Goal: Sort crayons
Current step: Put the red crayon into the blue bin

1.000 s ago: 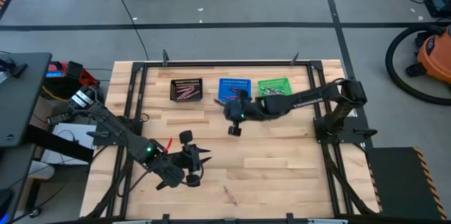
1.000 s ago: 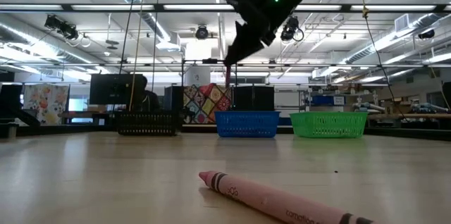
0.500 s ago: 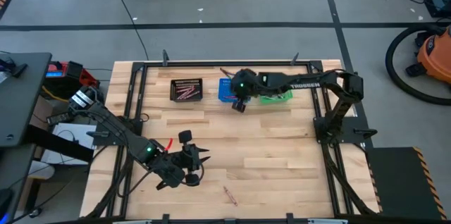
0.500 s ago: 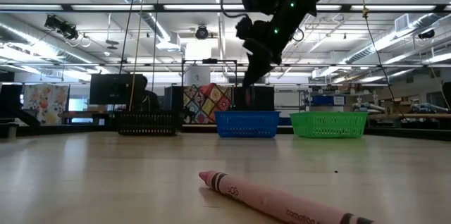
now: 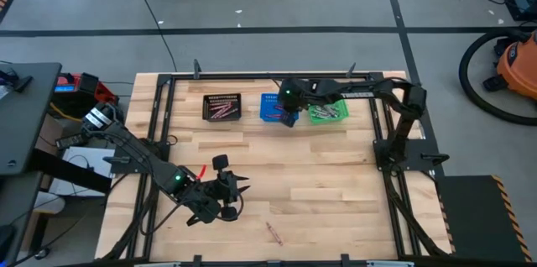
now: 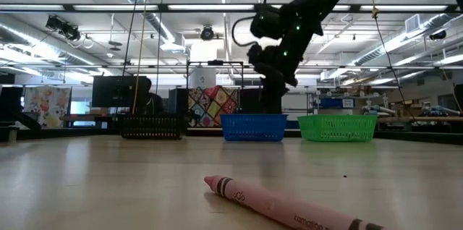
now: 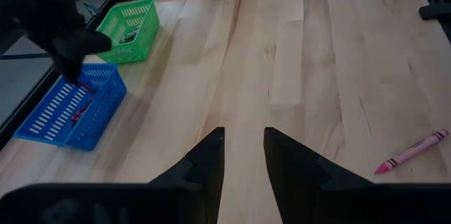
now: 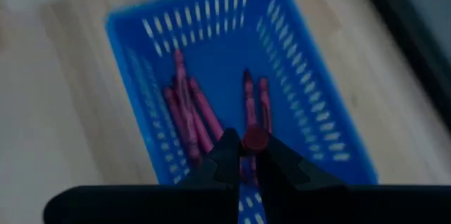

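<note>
Over blue mesh basket (image 8: 317, 97), right gripper (image 8: 244, 155) clamped on thin pink-magenta crayon (image 8: 254, 139); next: release inside. Left gripper (image 7: 244, 155) idle, parted.

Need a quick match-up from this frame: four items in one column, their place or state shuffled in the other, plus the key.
Items
1. blue mesh basket
2. green mesh basket
3. right gripper
4. loose pink crayon

Places or states
A. lying alone on the wooden table near its front edge
B. shut on a red crayon, hanging over the blue basket
C. middle of the row of three, several pink-red crayons inside
D. rightmost in the row, at the table's far edge

Pairs: 1-C, 2-D, 3-B, 4-A
</note>
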Available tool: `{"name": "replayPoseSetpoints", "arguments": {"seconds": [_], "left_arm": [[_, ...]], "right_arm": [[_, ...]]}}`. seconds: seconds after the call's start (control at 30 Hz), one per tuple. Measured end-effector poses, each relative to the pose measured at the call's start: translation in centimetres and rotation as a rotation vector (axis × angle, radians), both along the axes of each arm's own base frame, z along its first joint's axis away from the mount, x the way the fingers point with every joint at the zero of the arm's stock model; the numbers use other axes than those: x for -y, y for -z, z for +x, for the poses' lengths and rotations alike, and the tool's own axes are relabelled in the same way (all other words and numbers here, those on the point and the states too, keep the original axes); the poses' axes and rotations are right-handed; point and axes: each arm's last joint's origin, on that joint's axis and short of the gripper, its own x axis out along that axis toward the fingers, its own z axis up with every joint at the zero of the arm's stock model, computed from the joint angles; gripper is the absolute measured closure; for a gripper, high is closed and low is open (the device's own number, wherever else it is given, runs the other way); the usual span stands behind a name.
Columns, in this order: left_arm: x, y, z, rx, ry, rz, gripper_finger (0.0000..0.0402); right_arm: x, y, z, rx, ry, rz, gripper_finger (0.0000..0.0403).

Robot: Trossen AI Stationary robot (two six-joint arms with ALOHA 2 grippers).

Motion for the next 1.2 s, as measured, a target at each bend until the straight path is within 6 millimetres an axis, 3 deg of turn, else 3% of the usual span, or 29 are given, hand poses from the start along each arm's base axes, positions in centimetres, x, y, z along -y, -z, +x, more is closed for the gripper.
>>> {"name": "replayPoseSetpoints", "arguments": {"seconds": [0.23,0.33,0.77,1.07,1.2], "left_arm": [[0.0,0.1,0.0,-0.006,-0.003,0.001,0.0290],[0.0,0.1,-0.1,-0.009,-0.003,0.003,0.0290],[-0.2,0.4,0.0,-0.022,-0.016,0.001,0.0290],[-0.2,0.4,0.0,-0.022,-0.017,0.001,0.0290],[-0.3,0.4,0.1,-0.030,-0.014,-0.003,0.0290]], "right_arm": [[0.4,3.4,1.2,-0.056,-0.003,0.015,0.0366],[0.6,3.8,1.5,-0.046,0.001,0.002,0.0363],[0.5,3.4,1.5,-0.034,0.008,-0.017,0.0352],[-0.4,3.4,1.8,-0.039,-0.010,-0.032,0.0300],[-1.0,2.3,1.9,-0.079,0.007,-0.086,0.0279]]}}
